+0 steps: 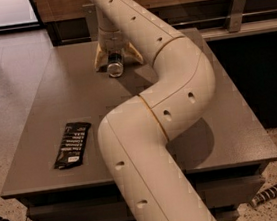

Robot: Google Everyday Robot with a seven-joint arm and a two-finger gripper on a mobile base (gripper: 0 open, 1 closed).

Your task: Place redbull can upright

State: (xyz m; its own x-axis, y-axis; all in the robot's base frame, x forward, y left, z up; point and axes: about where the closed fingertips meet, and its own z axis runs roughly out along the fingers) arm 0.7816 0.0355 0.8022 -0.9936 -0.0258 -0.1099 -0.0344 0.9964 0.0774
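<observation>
Silver shows at the round end of the can [115,67], which faces the camera: the can lies tipped, its long axis running from that end back and up between the tool's fingers, not upright. The tool [116,61] sits at the far side of the worktop [70,90], pointing down, and its two cream fingers [101,59] stand on either side of the can, closing but not yet gripping it. The can's lower end is at or just above the worktop surface; contact cannot be told.

From the tool the cream arm [175,78] rises toward the far wall, then sweeps to the right of the tool, bends at an elbow and runs back toward the camera, its thick lower link crossing the near edge of the worktop. A flat black wrapper [72,144] lies well apart from the tool, toward the camera and to the left, near the worktop's near-left corner.
</observation>
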